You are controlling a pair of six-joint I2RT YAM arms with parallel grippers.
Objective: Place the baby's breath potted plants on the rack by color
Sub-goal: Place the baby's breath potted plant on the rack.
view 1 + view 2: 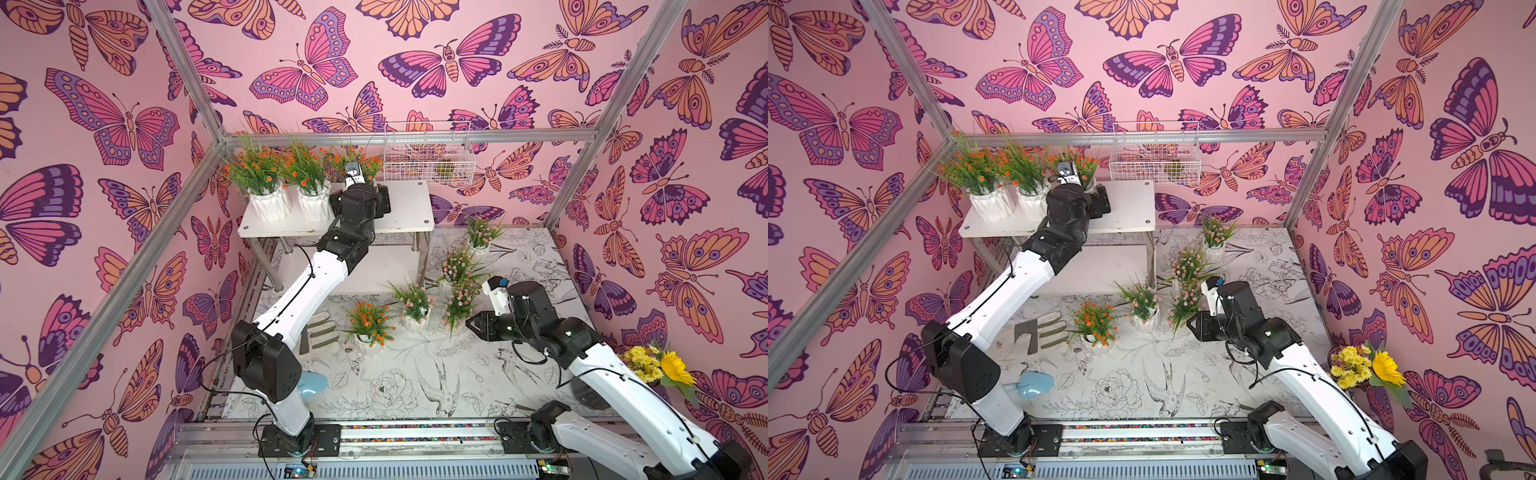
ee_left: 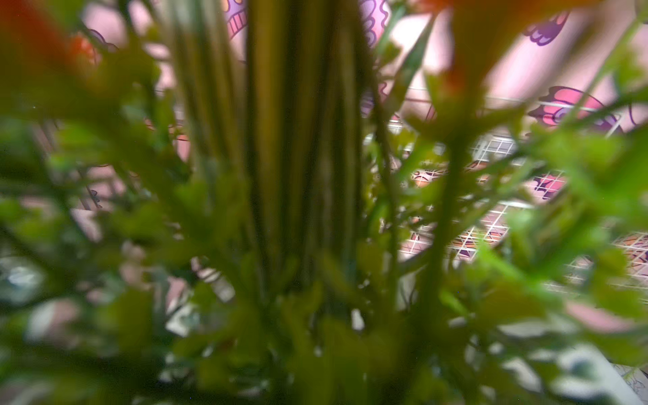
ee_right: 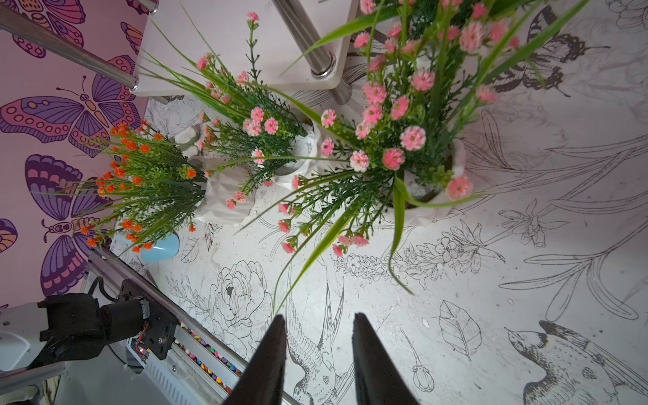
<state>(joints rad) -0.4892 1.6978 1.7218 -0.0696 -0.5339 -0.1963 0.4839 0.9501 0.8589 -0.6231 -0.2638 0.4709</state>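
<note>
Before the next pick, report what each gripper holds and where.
Right gripper: partly open, holding nothing. Left gripper: buried in the third orange-flowered plant on the rack; hold cannot be told.

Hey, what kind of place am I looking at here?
Probably a staged robot test cell: an aluminium frame with butterfly-print walls, two arms on a rail, fake potted plants.

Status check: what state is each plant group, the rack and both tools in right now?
Rack: top tier partly filled.
Three orange plants: on its top tier.
Fourth orange plant: upright on the table.
Pink plants: four, all on the table.
Left tool: at the third orange plant, jaws hidden.
Right tool: partly open, empty.
</note>
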